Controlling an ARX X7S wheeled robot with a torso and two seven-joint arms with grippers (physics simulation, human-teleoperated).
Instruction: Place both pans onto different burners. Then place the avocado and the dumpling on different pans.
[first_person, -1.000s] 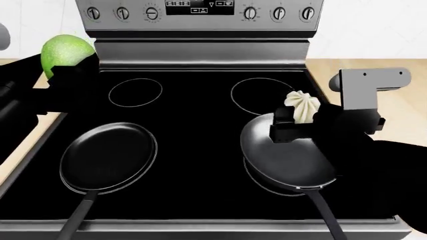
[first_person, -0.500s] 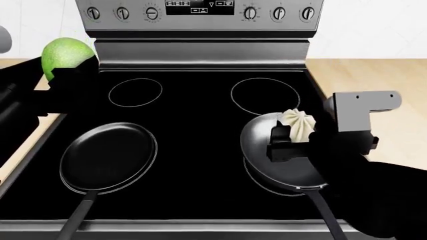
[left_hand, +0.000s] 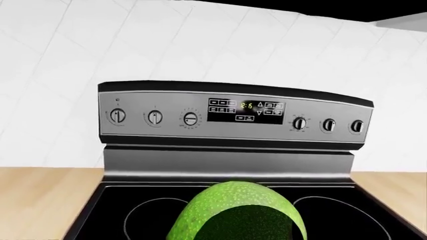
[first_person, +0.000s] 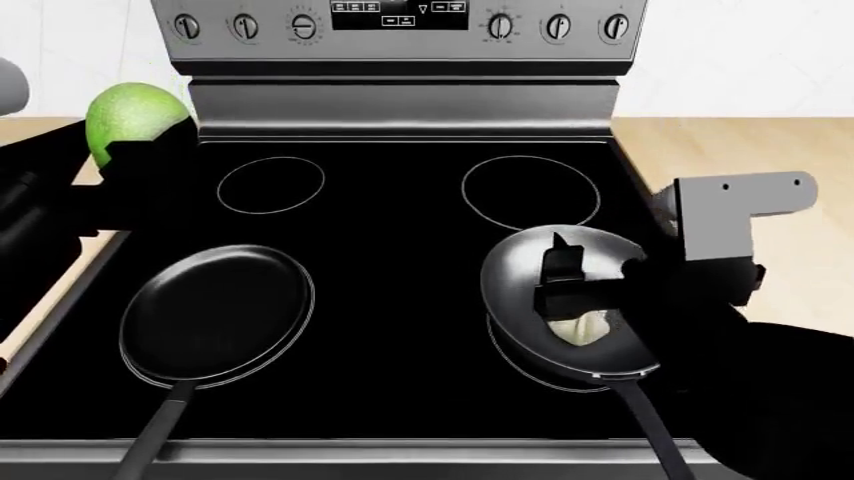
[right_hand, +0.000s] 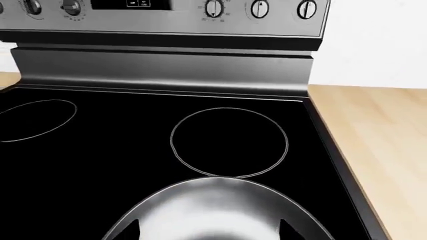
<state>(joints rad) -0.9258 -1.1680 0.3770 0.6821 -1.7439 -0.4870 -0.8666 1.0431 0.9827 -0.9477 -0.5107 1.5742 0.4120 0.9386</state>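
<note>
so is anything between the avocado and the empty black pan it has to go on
Nothing visible. The avocado, held in the left gripper over the cooktop's back left edge, has only bare black glass between it and the empty flat pan on the front left burner.

We are seeing two pans sitting on the front burners: the flat pan (first_person: 218, 312) at lower left of the frame, the deeper pan (first_person: 567, 305) at lower right. The dumpling (first_person: 582, 327) is lying inside the deeper pan. The avocado (first_person: 134, 120) is hanging at upper left, over the cooktop's (first_person: 400, 230) left edge.
</note>
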